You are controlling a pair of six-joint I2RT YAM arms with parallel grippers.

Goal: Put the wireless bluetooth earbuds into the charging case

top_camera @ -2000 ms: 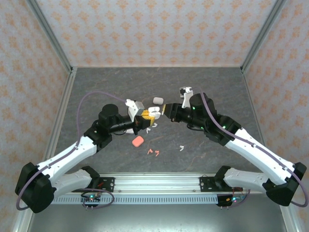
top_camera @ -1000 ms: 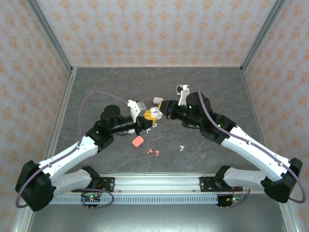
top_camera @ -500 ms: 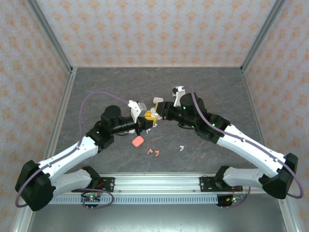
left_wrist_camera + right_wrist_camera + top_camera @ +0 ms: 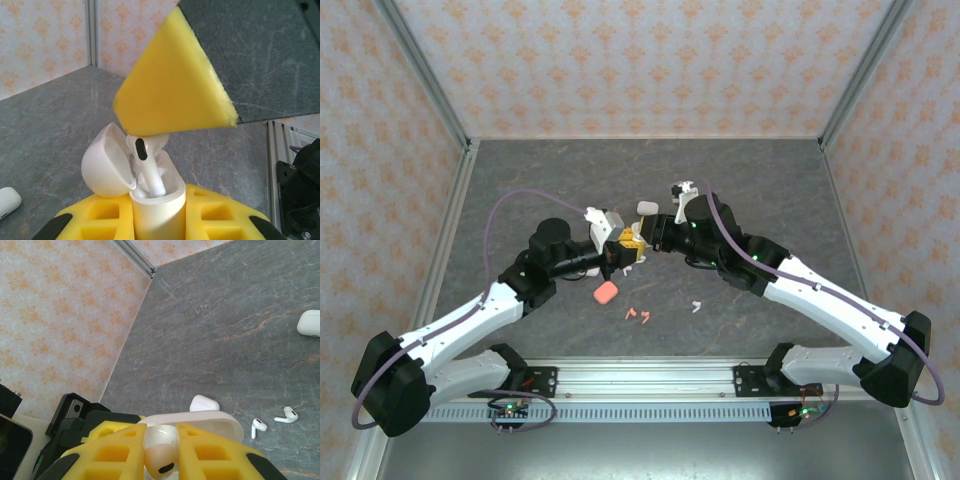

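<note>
My left gripper (image 4: 157,226) is shut on an open white charging case (image 4: 156,207), held upright with its lid (image 4: 102,162) swung back to the left. My right gripper (image 4: 161,452) is shut on the head of a white earbud (image 4: 161,462). In the left wrist view this earbud (image 4: 150,172) points its stem down into the case's opening, under a yellow finger (image 4: 170,95) of the right gripper. From above, both grippers meet at the table's middle, left (image 4: 619,251) and right (image 4: 643,239).
A pink case (image 4: 606,292), two pink earbuds (image 4: 638,315) and one white earbud (image 4: 696,305) lie on the table in front. A closed white case (image 4: 645,207) lies behind. Two more white earbuds (image 4: 258,427) and a small white case (image 4: 204,403) lie below the grippers.
The right arm has swung left and brought its earbud up to the case held by the left gripper. The left arm has stayed almost still.
</note>
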